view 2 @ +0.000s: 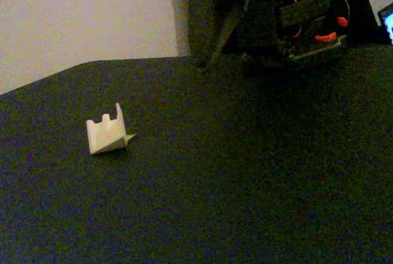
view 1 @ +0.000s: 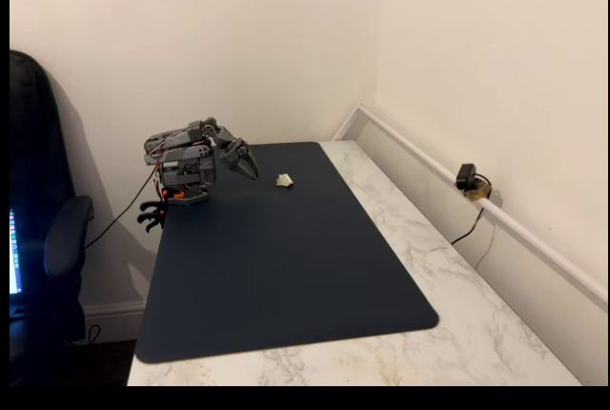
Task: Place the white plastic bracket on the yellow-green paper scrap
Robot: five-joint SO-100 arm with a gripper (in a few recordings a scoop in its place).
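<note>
- A dark navy mat point(view 1: 286, 267) covers most of a white marble-patterned tabletop point(view 1: 457, 276) set in a corner of cream walls; a small black webcam point(view 1: 467, 178) perches on the ledge along the right wall.
- The grey arm sits folded at the mat's far left corner, its gripper point(view 1: 246, 164) pointing down and to the right just above the mat, holding nothing; whether the jaws are parted or closed cannot be told.
- The white plastic bracket point(view 2: 105, 132) rests on the mat, near the gripper but apart from it.
- The yellow-green paper scrap point(view 2: 129, 137) peeks out from under the bracket's lower right edge, touching it.
- A dark office chair point(view 1: 43, 238) stands at the left edge.
</note>
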